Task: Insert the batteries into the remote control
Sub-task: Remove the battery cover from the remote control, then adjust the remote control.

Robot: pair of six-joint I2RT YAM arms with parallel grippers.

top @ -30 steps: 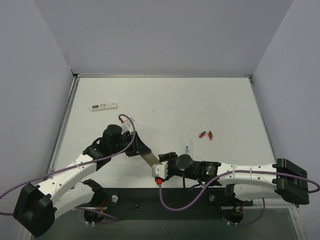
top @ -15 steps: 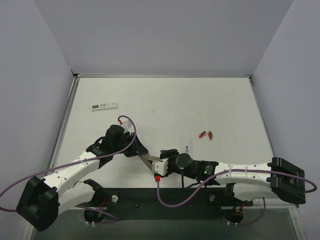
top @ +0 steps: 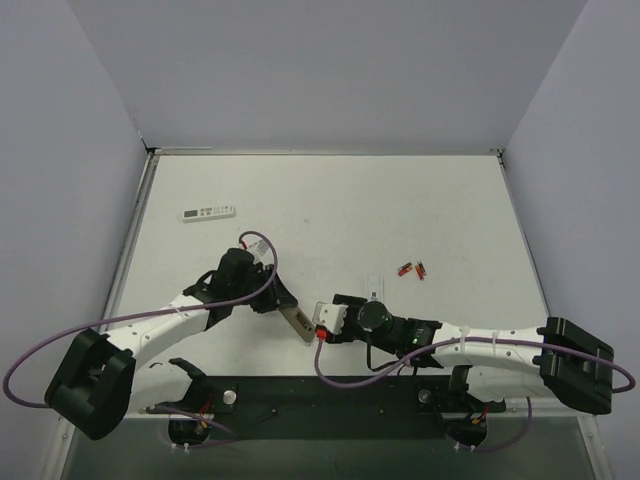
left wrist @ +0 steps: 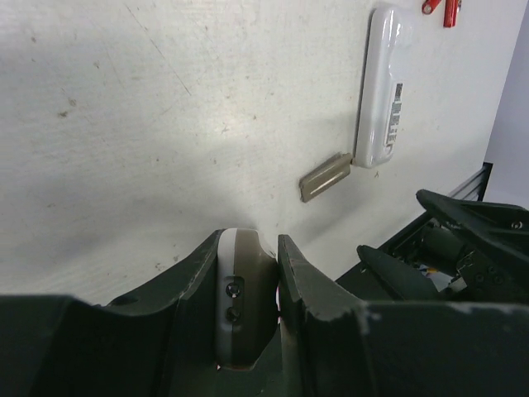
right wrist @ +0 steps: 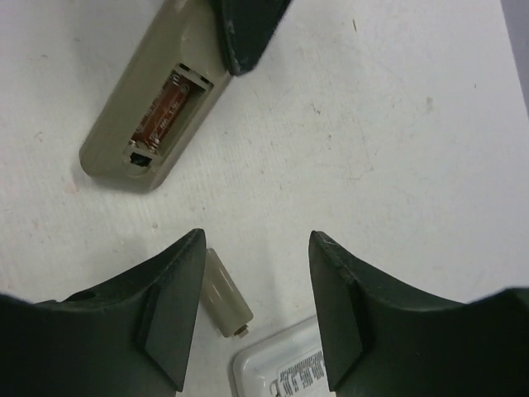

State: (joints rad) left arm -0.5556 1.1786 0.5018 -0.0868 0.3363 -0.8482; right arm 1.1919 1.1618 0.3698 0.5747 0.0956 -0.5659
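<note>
White table [top: 330, 200], seen from above, with two arms mounted at its near edge. The left arm [top: 150, 335] reaches in from the near left corner and the right arm [top: 480, 345] from the near right; their grippers meet near the middle of the near edge.

Left gripper [left wrist: 252, 248]: jaws closed on one end of the remote control [right wrist: 124, 116], whose white and grey-beige halves show edge-on between the fingers. The remote points toward the right gripper with its grey-beige back exposed and its battery compartment uncovered.

Right gripper [right wrist: 258, 248]: jaws apart, holding nothing, poised just off the remote's free end.

Longer white remote [top: 208, 212]: lies toward the far left of the table, well apart from both grippers.

White labelled unit [left wrist: 383, 91]: lies flat just beyond the right gripper.

Grey-beige cover piece [right wrist: 225, 302]: lies on the table beside the labelled unit's near end, below the right gripper's fingers.

Loose batteries [top: 412, 268]: two, red-marked, side by side to the right of the labelled unit.

Seated battery [right wrist: 165, 114]: one, reddish-brown, inside the remote's compartment.
</note>
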